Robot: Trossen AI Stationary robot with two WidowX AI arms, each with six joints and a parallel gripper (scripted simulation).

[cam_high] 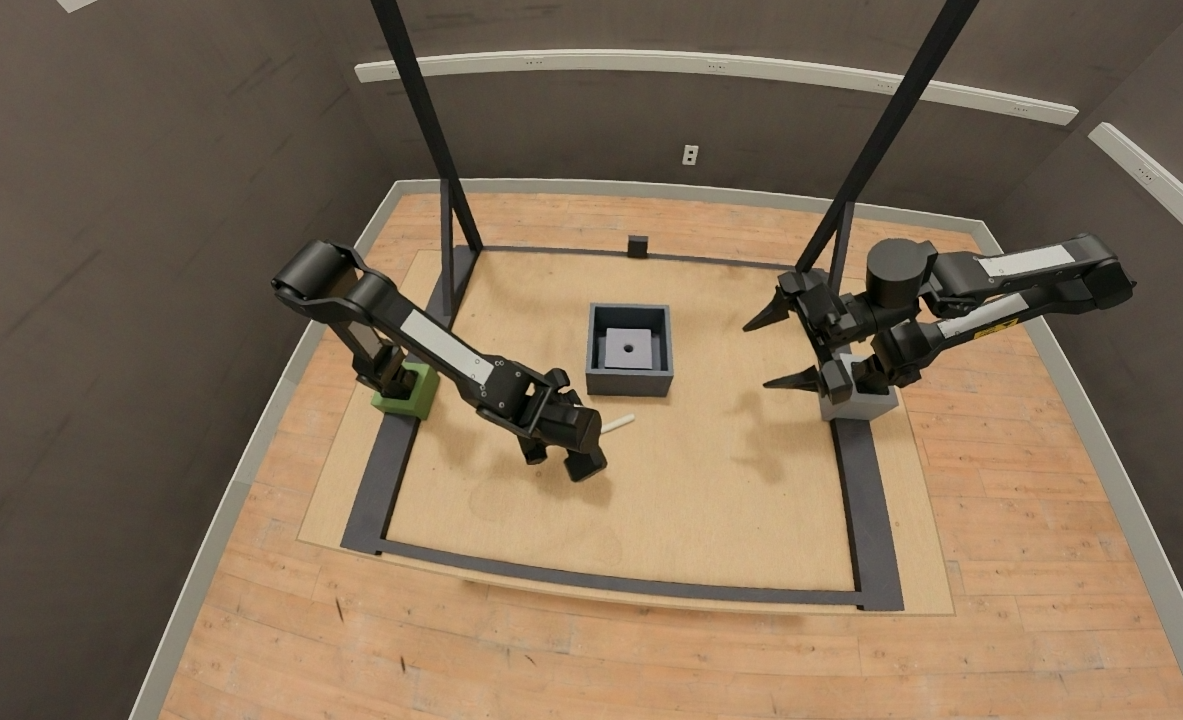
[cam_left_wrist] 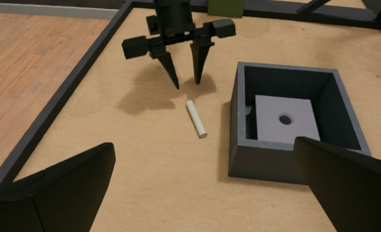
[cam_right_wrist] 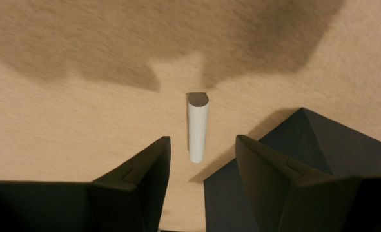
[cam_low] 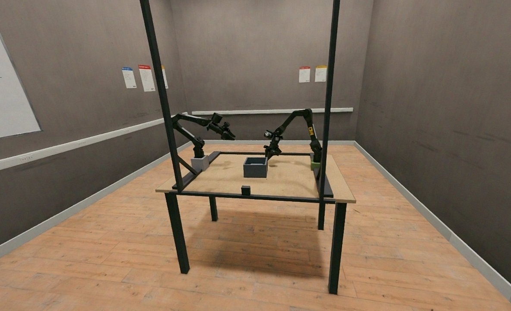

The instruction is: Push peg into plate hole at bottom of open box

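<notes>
Watching remotely: peg [cam_high: 618,423] [cam_left_wrist: 196,119] [cam_right_wrist: 198,129] flat on the worktop [cam_high: 684,519] [cam_low: 218,181] [cam_left_wrist: 164,180] [cam_right_wrist: 64,129], outside the open box [cam_high: 628,385] [cam_low: 255,170] [cam_left_wrist: 267,164] [cam_right_wrist: 345,142]. My right tool [cam_high: 561,454] [cam_low: 268,157] [cam_left_wrist: 187,86] [cam_right_wrist: 203,143] hovers near it, partly open, gripping nothing. My left tool [cam_high: 754,358] [cam_low: 233,137] [cam_left_wrist: 204,148], wide and unladen, hangs well apart. Plate [cam_high: 617,358] [cam_left_wrist: 271,129] inside box; its central hole [cam_high: 628,348] [cam_left_wrist: 285,118] unfilled.
</notes>
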